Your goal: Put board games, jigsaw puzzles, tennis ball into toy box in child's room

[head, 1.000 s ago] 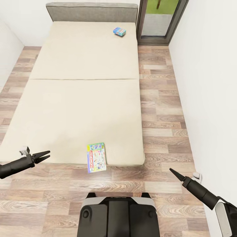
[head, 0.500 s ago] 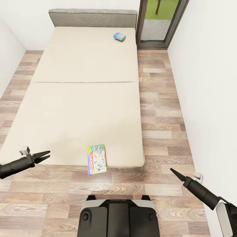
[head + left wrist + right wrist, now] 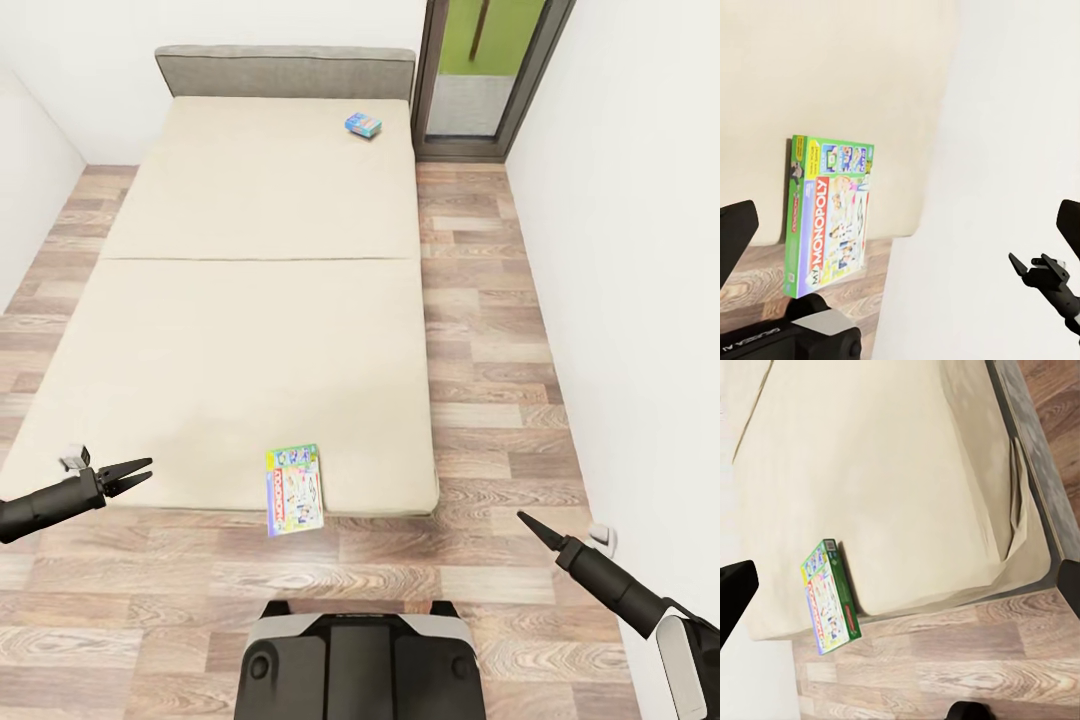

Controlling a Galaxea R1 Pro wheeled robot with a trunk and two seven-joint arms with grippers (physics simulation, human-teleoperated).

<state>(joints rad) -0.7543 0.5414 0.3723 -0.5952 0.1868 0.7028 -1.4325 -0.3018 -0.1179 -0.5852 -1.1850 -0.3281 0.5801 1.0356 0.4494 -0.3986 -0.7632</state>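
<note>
Head view: the bed (image 3: 250,300) stands lengthwise ahead of the robot, a cream mattress in two panels with a seam across the middle and a grey headboard (image 3: 285,70) at the far end. Wood-plank floor (image 3: 490,330) runs along its right side and across the near end. A dark-framed glass door (image 3: 480,70) is in the far right corner, beside the headboard.

Two board games are on the bed. The Monopoly box (image 3: 294,489) lies at the near edge, right of centre, its near end overhanging the mattress above the floor. The blue box (image 3: 363,124) lies at the far right corner, near the headboard, fully on the mattress. The two are well apart.

Left gripper (image 3: 133,474): held over the near left corner of the bed, fingers slightly apart, nothing between them. It is well left of the Monopoly box.

Right gripper (image 3: 527,524): held over the floor, to the right of the bed's near corner. Fingers look drawn to a point in the head view; in the right wrist view the two tips sit at opposite edges of the picture, so whether they are closed cannot be told. Nothing is held.

Left wrist view: Monopoly box (image 3: 829,214) at the mattress edge, with the right gripper (image 3: 1039,270) beyond it.

Right wrist view: the same box (image 3: 830,595) hanging past the bed edge.

The robot base (image 3: 360,660) is just short of the bed's near end.
</note>
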